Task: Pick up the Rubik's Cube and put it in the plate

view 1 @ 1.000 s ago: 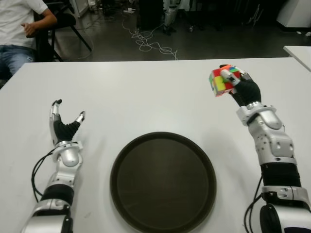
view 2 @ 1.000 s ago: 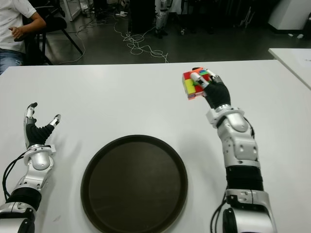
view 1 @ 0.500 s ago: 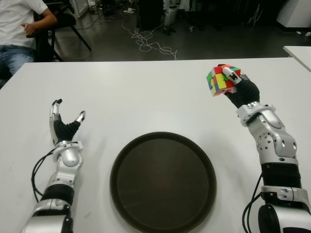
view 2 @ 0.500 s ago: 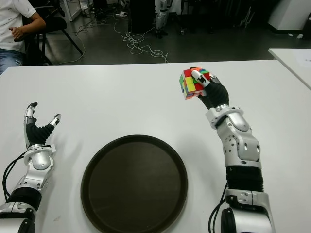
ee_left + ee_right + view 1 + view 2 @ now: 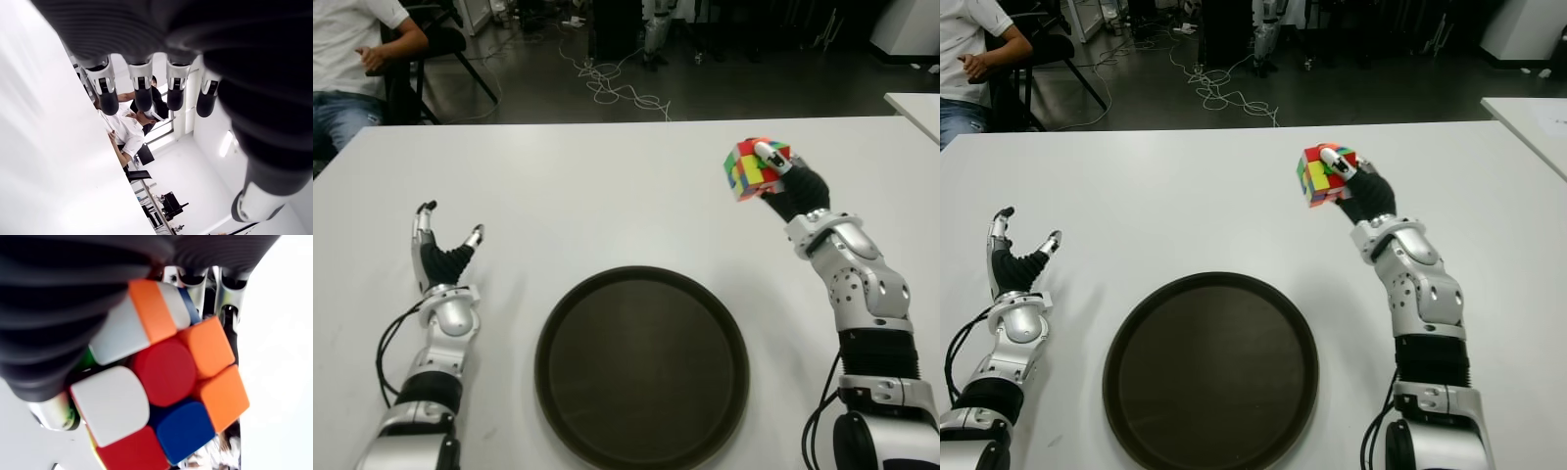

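Up off the white table [image 5: 607,186], the Rubik's Cube [image 5: 748,167] sits in the right hand [image 5: 781,179], whose fingers [image 5: 771,155] are wrapped around it; the cube juts out from the hand toward the robot's left, beyond the far right rim of the plate [image 5: 641,367] and well apart from it. Much of the cube's right and rear faces is covered by the black palm and fingers, so only the faces turned toward the camera can be read: mixed red, yellow, green and blue stickers. The right wrist view shows white, orange, red and blue squares pressed close against the palm, with the rest cut off. Being a cube, it has no long axis; it is tilted, with one corner pointing up. The left hand [image 5: 438,250] shows over the table to the left of the plate, fingers spread and pointing forward, holding nothing. A seated person [image 5: 352,59] is partly cut off at the far left.
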`<state>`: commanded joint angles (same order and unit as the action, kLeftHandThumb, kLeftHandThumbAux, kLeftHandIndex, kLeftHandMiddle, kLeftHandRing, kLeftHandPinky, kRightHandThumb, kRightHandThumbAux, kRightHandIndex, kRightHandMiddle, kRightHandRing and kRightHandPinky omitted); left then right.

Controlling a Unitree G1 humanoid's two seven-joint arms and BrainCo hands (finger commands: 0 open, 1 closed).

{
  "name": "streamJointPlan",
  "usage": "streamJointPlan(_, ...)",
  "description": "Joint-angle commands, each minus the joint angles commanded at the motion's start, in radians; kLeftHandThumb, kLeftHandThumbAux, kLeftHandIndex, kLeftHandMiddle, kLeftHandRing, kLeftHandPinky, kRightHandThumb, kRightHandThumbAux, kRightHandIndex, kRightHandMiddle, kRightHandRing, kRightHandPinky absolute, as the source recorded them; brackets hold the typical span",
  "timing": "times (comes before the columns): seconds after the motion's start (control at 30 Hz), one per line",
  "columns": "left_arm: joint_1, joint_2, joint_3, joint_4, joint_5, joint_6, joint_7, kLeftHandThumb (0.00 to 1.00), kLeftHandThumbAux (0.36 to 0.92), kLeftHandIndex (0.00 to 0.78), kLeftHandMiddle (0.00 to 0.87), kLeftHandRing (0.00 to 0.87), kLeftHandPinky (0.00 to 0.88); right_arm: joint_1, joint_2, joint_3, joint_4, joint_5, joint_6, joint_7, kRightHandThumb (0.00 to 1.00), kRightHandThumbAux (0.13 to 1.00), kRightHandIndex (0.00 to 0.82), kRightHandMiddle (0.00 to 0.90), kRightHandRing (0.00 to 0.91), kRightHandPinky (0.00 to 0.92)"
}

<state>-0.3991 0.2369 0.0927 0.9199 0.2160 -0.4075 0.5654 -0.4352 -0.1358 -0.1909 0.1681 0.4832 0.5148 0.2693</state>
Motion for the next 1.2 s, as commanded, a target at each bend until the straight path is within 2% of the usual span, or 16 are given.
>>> streamJointPlan(0.23, 0.000, -0.004, 0.004, -0.002, -0.008, 0.001, -0.003, 0.000, 0.700, 0.046, 0.064, 0.055, 0.059, 0.012, 0.001, 0.016, -0.032, 0.007, 0.060, 0.014, 0.709, 0.717, 0.441, 0.814, 0.816, 0.818)
streamJointPlan(0.37, -0.001, -0.003, 0.001, -0.006, -0.004, 0.012, 0.000, 0.000, 0.706, 0.042, 0.052, 0.045, 0.052, 0.032, -0.016, 0.066, -0.086, 0.003, 0.114, 0.056, 0.710, 0.717, 0.441, 0.825, 0.826, 0.828)
streamJointPlan(0.5, 0.000, -0.001, -0.002, -0.007, 0.003, 0.012, 0.004, 0.000, 0.709, 0.046, 0.062, 0.052, 0.050, 0.047, -0.033, 0.112, -0.119, -0.012, 0.123, 0.102, 0.710, 0.717, 0.440, 0.823, 0.824, 0.826)
streamJointPlan(0.73, -0.003, -0.004, 0.000, -0.002, -0.001, 0.005, 0.005, 0.000, 0.702, 0.049, 0.066, 0.055, 0.052, 0.083, -0.075, 0.228, -0.190, -0.068, 0.108, 0.179, 0.713, 0.717, 0.440, 0.809, 0.815, 0.816)
streamJointPlan(0.83, -0.003, -0.004, 0.001, -0.003, -0.002, 0.006, 0.005, 0.000, 0.702, 0.051, 0.068, 0.056, 0.051, 0.103, -0.078, 0.260, -0.227, -0.076, 0.106, 0.200, 0.713, 0.716, 0.440, 0.806, 0.811, 0.811)
streamJointPlan(1.2, -0.004, -0.005, -0.003, 0.002, 0.003, -0.005, 0.009, 0.000, 0.685, 0.058, 0.066, 0.052, 0.052, 0.121, -0.085, 0.285, -0.286, -0.068, 0.164, 0.216, 0.716, 0.715, 0.441, 0.809, 0.808, 0.806)
